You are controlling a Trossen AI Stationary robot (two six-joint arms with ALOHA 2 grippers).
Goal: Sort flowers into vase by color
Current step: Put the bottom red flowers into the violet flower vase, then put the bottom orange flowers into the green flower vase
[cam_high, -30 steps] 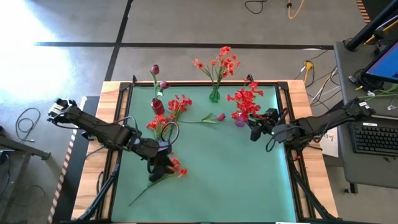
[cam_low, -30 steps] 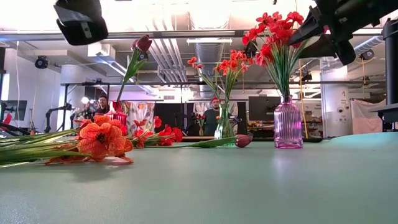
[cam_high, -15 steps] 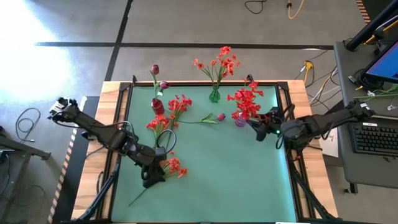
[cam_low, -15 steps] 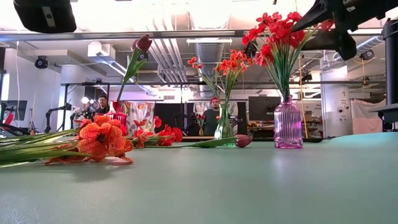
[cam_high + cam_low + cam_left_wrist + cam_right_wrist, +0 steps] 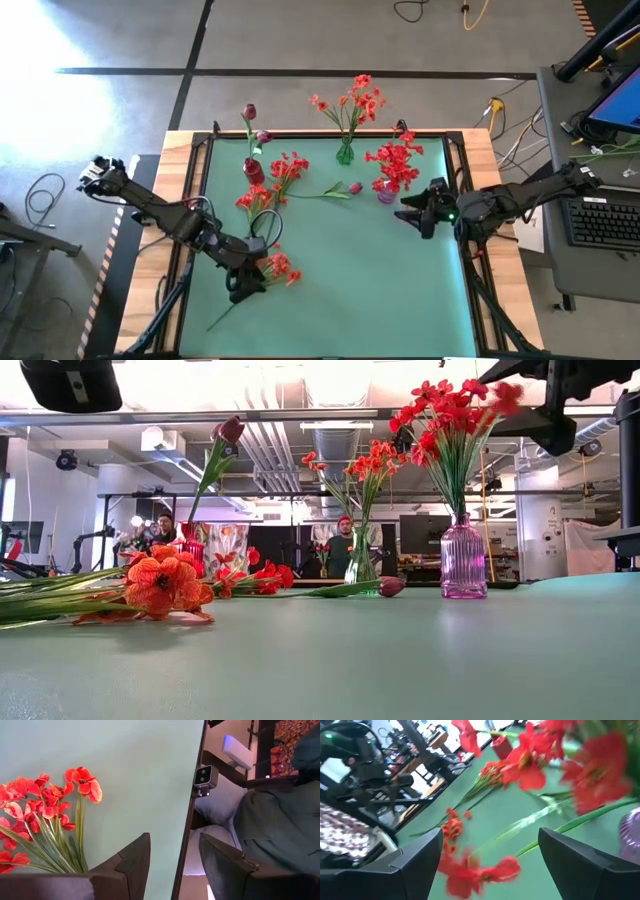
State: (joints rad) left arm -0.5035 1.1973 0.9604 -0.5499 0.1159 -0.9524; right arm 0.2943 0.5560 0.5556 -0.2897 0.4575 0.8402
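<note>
Right gripper [image 5: 408,212] stands with fingers apart, empty, beside the purple vase [image 5: 386,193] of red flowers [image 5: 396,164]. Left gripper [image 5: 243,285], fingers apart, hangs over the orange flowers [image 5: 277,267] on the desk [image 5: 360,280], apparently placed to grasp them

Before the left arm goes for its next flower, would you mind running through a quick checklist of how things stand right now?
1. Left gripper free to grasp: ok, its fingers stand apart in the left wrist view with nothing between them.
2. Target within reach: ok, the orange-red spray lies flat on the mat right beside that gripper.
3. Right gripper clear of the vases: ok, open and empty, beside the purple vase and its red flowers.
4. Vases upright: ok for the purple, the green vase and the red vase.
5. Loose stems left: not ok, a magenta bud and red stems lie on the mat.
</note>
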